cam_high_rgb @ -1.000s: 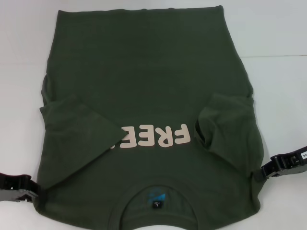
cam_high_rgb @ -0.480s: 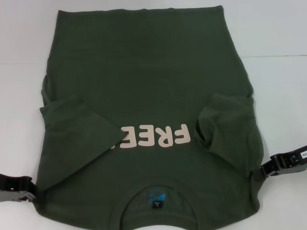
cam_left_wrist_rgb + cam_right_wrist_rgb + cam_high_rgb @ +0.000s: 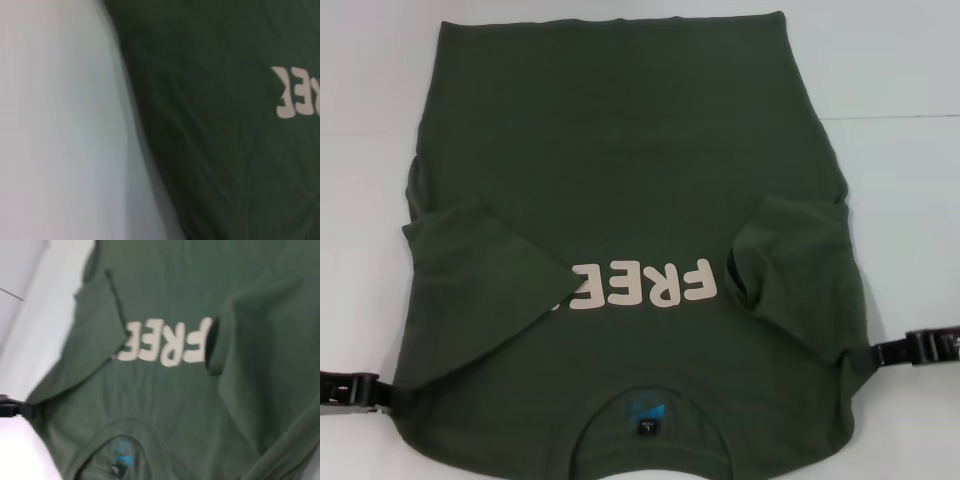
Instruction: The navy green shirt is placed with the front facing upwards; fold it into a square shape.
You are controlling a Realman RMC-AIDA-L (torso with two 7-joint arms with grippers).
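The navy green shirt [image 3: 620, 180] lies flat on the white table, front up, collar towards me, with both short sleeves folded in over the chest. The pale "FREE" lettering [image 3: 645, 285] shows between the sleeves, and the black neck label [image 3: 647, 428] shows inside the collar. My left gripper [image 3: 382, 395] is low at the shirt's left shoulder edge and shut on the cloth. My right gripper [image 3: 880, 352] is shut on the right shoulder edge. The shirt fills the right side of the left wrist view [image 3: 215, 150] and most of the right wrist view [image 3: 165, 410], where the left gripper [image 3: 22, 410] shows at the shirt's edge.
The white table [image 3: 890, 200] lies bare on both sides of the shirt and beyond its hem. A thin seam line [image 3: 890, 118] crosses the table at the far right.
Both grippers have risen a little. The left gripper's jaws, open before, have closed at the shirt's shoulder edge. The shirt has hardly moved.
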